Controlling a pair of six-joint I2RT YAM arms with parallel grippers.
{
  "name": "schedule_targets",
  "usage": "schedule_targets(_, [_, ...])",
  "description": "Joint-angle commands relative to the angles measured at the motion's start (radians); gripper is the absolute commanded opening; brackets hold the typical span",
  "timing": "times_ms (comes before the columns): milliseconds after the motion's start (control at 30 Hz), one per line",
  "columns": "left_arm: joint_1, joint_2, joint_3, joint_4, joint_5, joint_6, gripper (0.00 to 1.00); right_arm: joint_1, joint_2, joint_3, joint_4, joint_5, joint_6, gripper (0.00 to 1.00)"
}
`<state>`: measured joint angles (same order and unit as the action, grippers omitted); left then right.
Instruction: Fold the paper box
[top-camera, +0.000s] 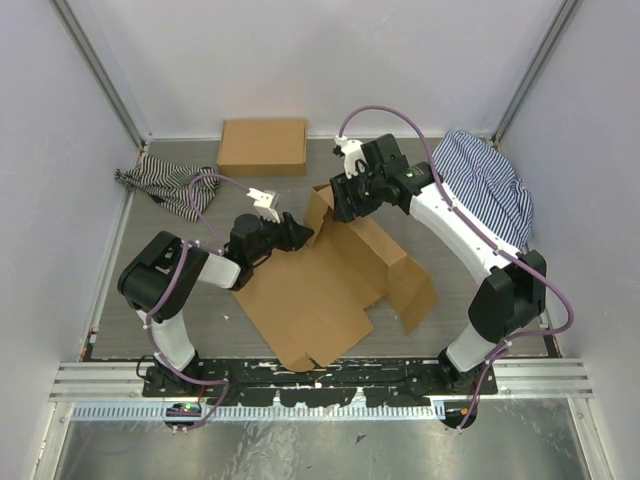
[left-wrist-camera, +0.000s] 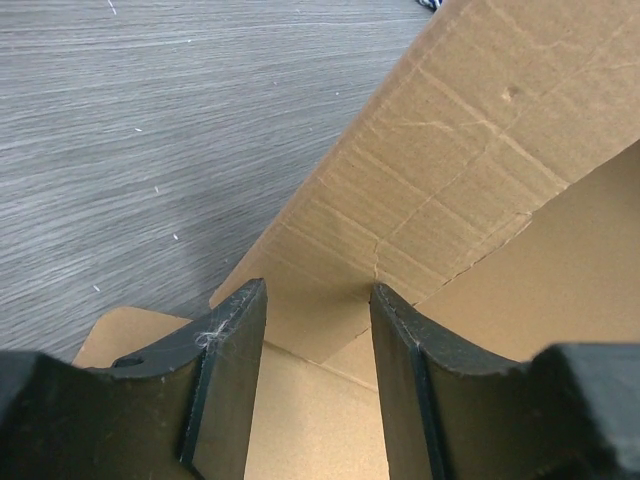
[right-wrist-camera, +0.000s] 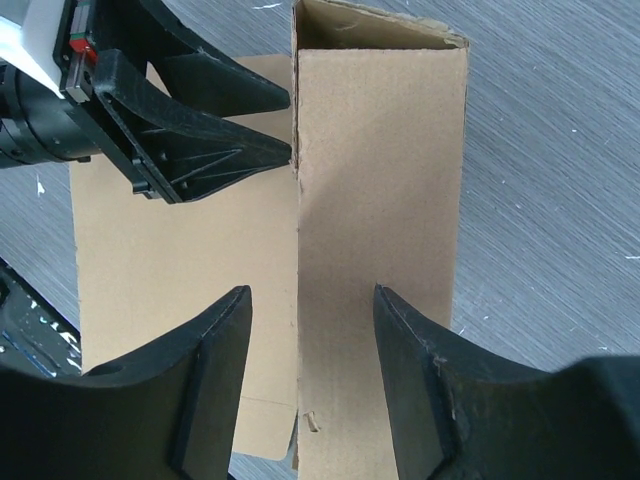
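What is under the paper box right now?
Grey table shows all around the paper box, and its raised right side and far flap stand up off the surface. Anything beneath the flat sheet itself is covered by cardboard and cannot be seen.

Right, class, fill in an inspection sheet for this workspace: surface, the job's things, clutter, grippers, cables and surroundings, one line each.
surface: grey wood-grain table, a few pale specks.
job's things: paper box lies part-folded mid-table, with its long right side and one flap at its far end raised.
clutter: second cardboard box at the far edge; striped cloth far left; blue-striped fabric far right.
grippers: left gripper open, tips at the raised flap; right gripper open above that flap.
cables: purple cables loop along both arms.
surroundings: white walls; metal rail at the near edge.
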<state>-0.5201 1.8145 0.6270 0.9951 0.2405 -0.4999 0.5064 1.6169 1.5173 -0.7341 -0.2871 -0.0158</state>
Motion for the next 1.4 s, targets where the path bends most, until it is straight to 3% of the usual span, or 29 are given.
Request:
schedule_targets(0, [-0.004, -0.026, 0.015, 0.017, -0.032, 0.031, 0.53, 0.004, 0.005, 0.043, -0.005, -0.02, 0.007, 0.57])
schedule_targets(300, [-0.004, -0.01, 0.038, -0.005, -0.043, 0.021, 0.52, 0.006, 0.037, 0.032, -0.028, 0.196, 0.008, 0.56])
schedule_targets(533, [-0.004, -0.002, 0.048, -0.006, -0.034, 0.011, 0.52, 0.033, -0.01, -0.01, 0.002, 0.422, 0.013, 0.5])
schedule_targets(667, [-0.004, 0.004, 0.056, -0.003, -0.03, 0.004, 0.51, 0.046, -0.013, -0.028, 0.008, 0.563, 0.007, 0.2])
schedule_targets(833, [-0.004, 0.005, 0.059, -0.004, -0.024, 0.008, 0.52, 0.059, -0.03, -0.028, 0.021, 0.65, 0.001, 0.02])
schedule_targets(1367, [0.028, -0.043, 0.094, -0.078, -0.1, 0.104, 0.53, 0.126, -0.112, -0.103, 0.076, 0.678, -0.115, 0.01])
